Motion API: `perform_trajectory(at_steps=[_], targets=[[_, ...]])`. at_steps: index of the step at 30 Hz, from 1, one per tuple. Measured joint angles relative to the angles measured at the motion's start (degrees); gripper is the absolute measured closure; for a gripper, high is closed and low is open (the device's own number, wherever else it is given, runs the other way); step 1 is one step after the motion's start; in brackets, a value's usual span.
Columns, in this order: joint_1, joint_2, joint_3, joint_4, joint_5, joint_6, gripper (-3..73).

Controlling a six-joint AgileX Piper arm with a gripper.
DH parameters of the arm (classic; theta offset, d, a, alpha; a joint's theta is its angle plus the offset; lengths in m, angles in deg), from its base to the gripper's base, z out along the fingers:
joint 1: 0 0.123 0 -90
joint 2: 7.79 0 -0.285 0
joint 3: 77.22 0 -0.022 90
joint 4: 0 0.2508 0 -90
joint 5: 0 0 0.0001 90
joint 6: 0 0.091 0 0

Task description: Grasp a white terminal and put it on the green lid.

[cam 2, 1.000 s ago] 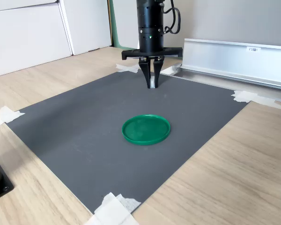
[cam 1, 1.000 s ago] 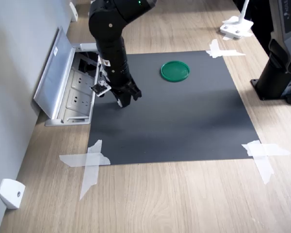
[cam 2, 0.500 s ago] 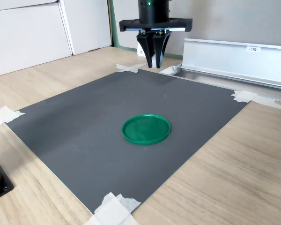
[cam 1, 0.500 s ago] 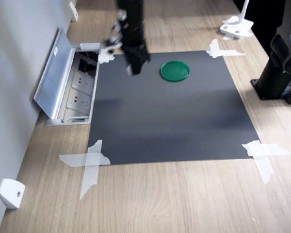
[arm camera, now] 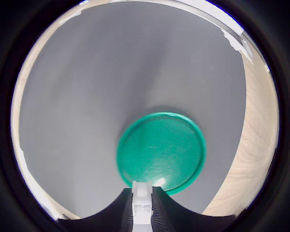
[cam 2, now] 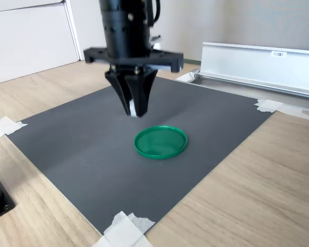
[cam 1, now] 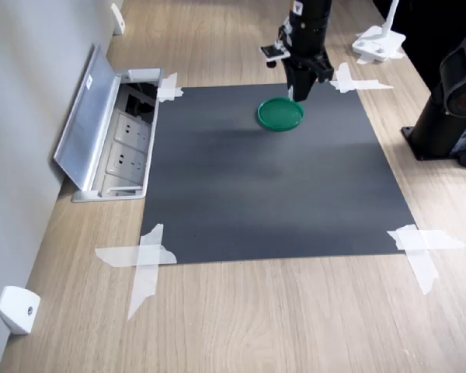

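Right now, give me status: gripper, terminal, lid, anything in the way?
Gripper shut on white terminal, hanging above the mat beside green lid. Lid bare, flat on the black mat. Nothing between terminal and lid.

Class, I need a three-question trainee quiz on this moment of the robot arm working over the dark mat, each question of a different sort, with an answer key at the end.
1. True or false: the flat round dark-green plastic lid already has something lying on it.
2. What does the robot's hand grip? A) a strip of white tape B) the tiny white blocky plastic terminal C) nothing
3. Fill in: the green lid rests on the dark grey ____.

Key:
1. False; its surface is bare in the wrist view and in the second exterior view.
2. B; the wrist view shows it between the fingers.
3. mat
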Motion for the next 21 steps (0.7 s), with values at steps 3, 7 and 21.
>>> perform_trajectory(at_steps=[3,7,21], targets=[[-0.13,0.54,0.26,-1.40,-4.09,1.12,60.6],[-0.18,2.54,0.26,-1.73,-8.43,3.25,60.6],[-0.25,8.22,0.59,-1.99,-9.06,1.82,56.9]])
